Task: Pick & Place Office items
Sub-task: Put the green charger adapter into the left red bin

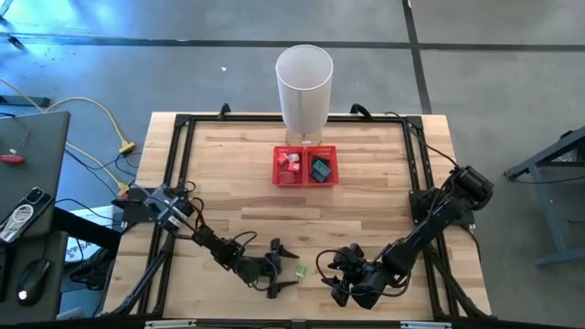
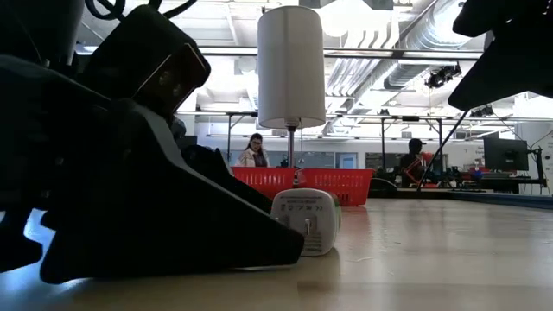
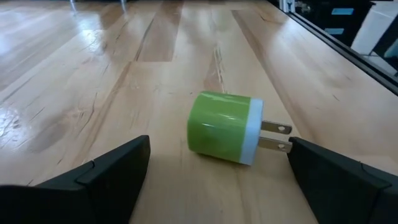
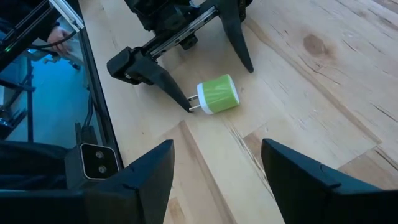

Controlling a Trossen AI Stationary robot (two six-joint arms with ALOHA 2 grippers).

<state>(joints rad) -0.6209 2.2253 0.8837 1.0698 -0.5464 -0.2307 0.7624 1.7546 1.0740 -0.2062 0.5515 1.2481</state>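
From above, the green-and-white plug adapter (image 1: 300, 270) lies near the worktop's near edge, a bit left of the middle, well apart from the red mesh tray (image 1: 305, 166) up by the far edge under the white cylinder lampshade (image 1: 304, 84). The left hand (image 1: 282, 268) is right at it, fingers spread wide, nothing held. The right hand (image 1: 340, 277) waits just beside, also near that edge, fingers partly apart and empty.

Table-level shot: the adapter (image 2: 305, 221) rests flat on the wood, the dark arm bulk touching or nearly touching it, can't tell which.

Left wrist cam: adapter (image 3: 226, 127) sits between the two fingers (image 3: 106, 174), prongs pointing at one of them.

Right wrist cam: one left finger tip looks to be at the prongs of the adapter (image 4: 217, 94).

My take: shift so the pads land on the green body, not the prongs, then squeeze gently, since that rounded shell could roll or squirt out.
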